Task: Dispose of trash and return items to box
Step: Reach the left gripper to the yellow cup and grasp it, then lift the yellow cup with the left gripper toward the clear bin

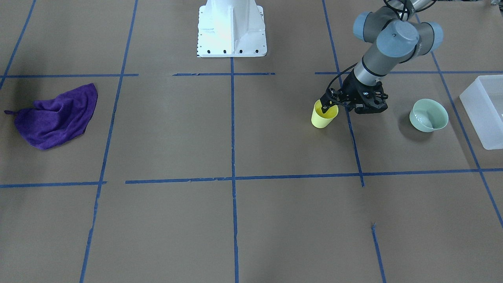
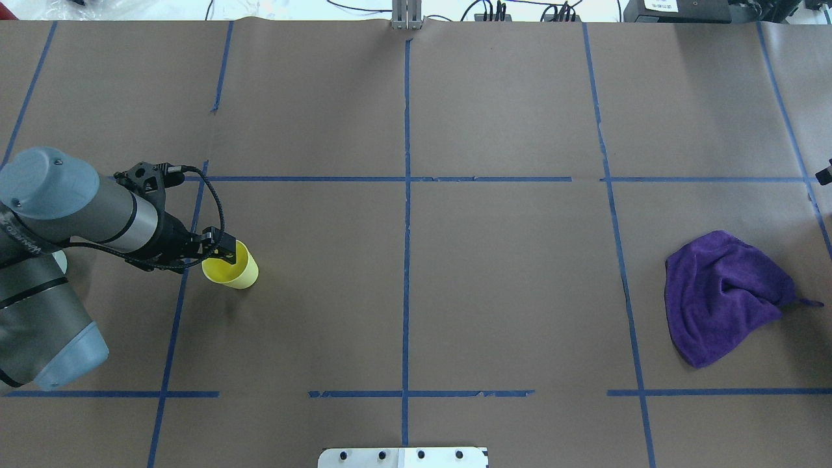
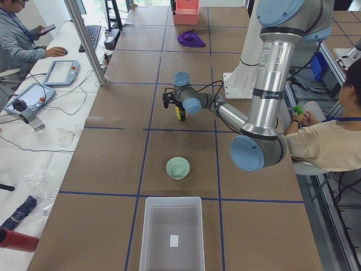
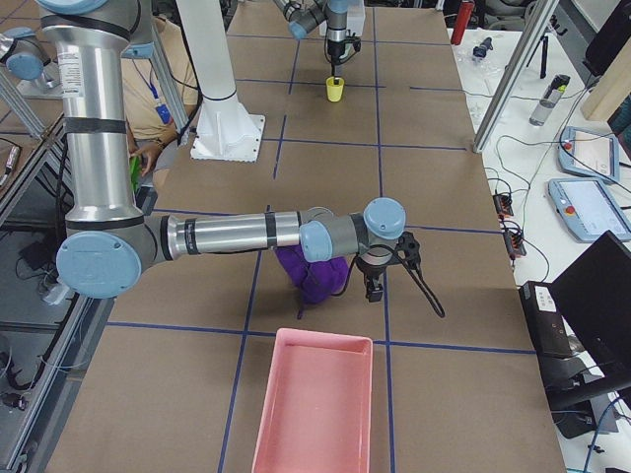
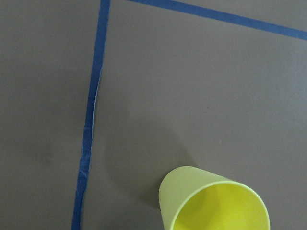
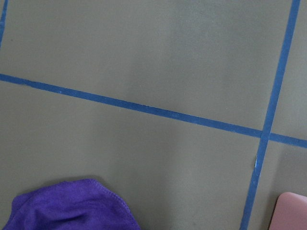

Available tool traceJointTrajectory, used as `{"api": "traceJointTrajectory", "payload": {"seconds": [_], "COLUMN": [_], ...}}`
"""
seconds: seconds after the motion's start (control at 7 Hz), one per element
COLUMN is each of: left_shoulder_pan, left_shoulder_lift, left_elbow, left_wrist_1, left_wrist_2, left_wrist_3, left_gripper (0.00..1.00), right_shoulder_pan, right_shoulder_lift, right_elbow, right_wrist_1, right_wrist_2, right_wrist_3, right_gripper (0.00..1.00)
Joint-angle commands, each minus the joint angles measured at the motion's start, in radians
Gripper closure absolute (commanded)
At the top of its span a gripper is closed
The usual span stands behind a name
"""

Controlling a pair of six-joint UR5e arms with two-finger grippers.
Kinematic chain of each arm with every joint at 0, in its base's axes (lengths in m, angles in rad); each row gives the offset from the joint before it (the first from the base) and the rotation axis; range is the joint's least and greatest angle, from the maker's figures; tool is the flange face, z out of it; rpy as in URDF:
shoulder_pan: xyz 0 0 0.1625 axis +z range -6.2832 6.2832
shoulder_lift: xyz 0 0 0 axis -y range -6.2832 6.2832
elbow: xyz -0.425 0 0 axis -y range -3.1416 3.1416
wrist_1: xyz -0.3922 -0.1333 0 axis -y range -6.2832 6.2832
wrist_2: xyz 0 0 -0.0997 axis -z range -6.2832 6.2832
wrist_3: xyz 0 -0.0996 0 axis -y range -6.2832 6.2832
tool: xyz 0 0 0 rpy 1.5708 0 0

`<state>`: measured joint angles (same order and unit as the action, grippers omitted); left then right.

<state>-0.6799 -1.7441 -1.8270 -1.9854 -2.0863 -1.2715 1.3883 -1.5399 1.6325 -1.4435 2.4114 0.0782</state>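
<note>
The yellow cup [image 1: 324, 116] stands on the brown table, also seen in the overhead view [image 2: 233, 268] and low in the left wrist view [image 5: 216, 201]. My left gripper [image 1: 329, 105] comes down on its rim, with one finger inside and one outside, and is wide open. The frosted white box [image 1: 485, 114] stands open and empty at the table's end on my left [image 3: 172, 234]. My right gripper [image 4: 375, 288] hangs just beside a purple cloth [image 4: 315, 276]; it is wide open.
A pale green bowl [image 1: 428, 115] sits between the cup and the box. The purple cloth [image 2: 721, 296] lies crumpled on my right side. A pink bin [image 4: 315, 404] stands at the right end. The robot base [image 1: 232, 27] is at the table's back edge.
</note>
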Motion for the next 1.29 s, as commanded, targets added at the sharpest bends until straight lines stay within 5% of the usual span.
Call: {"api": "traceJointTrajectory", "payload": {"seconds": [0.0, 0.14, 0.57, 0.71, 1.14], "left_shoulder_pan": [0.022, 0.022, -0.021, -0.14, -0.495], "left_shoulder_lift": [-0.008, -0.008, 0.012, 0.093, 0.406], "left_elbow": [0.015, 0.014, -0.073, -0.157, -0.163], "left_wrist_1": [-0.001, 0.0, 0.002, 0.003, -0.006], "left_wrist_2": [0.003, 0.003, 0.002, -0.003, -0.014], "left_wrist_3": [0.0, 0.0, 0.006, 0.042, 0.871], "left_gripper": [0.8, 1.0, 1.0, 1.0, 1.0], "right_shoulder_pan": [0.0, 0.0, 0.0, 0.0, 0.0], "right_shoulder_lift": [0.0, -0.002, -0.002, -0.002, -0.002], "right_elbow": [0.0, -0.002, -0.01, -0.01, -0.025], "right_wrist_1": [0.0, 0.0, 0.0, 0.0, 0.0], "right_wrist_2": [0.0, 0.0, 0.0, 0.0, 0.001], "right_wrist_3": [-0.002, -0.002, -0.002, -0.002, 0.0], "right_gripper": [0.0, 0.0, 0.0, 0.0, 0.0]}}
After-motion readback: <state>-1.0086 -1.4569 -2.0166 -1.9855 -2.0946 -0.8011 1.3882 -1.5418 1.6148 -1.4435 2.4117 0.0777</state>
